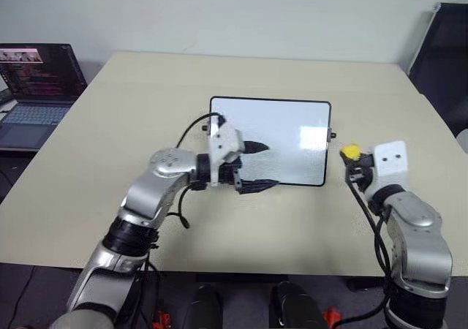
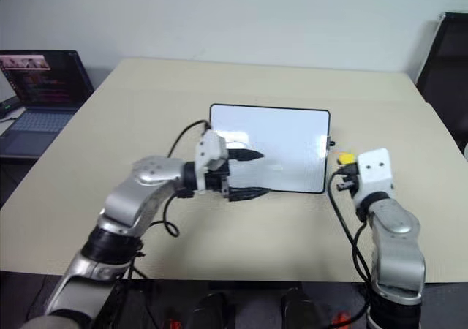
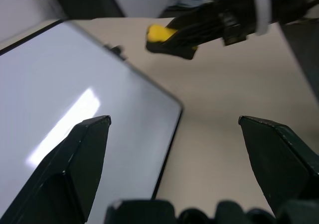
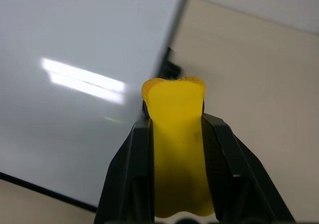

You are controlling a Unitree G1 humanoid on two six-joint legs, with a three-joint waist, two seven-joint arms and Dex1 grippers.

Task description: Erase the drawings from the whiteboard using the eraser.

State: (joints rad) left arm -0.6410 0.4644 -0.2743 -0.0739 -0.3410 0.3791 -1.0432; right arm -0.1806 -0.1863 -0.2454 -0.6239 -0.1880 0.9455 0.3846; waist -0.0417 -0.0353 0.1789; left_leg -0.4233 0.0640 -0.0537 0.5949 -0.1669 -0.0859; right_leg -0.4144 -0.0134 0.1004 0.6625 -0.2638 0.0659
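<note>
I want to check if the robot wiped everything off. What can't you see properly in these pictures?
- Whiteboard: the left gripper covers its near left corner in the head views; glare hides a patch, so faint marks could be missed.
- Eraser: the right gripper squeezes it, fingers hiding its sides in the right wrist view.
- Laptop: cut off by the left edge of the head views.

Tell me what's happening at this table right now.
A two-armed robot is working on a whiteboard lying flat on the table. Its right end effector is shut on a yellow eraser, held just off the board's right edge. The left end effector hangs open over the board's lower left corner. The white surface looks clean, with no marks to be made out. A laptop sits open at the far left.
</note>
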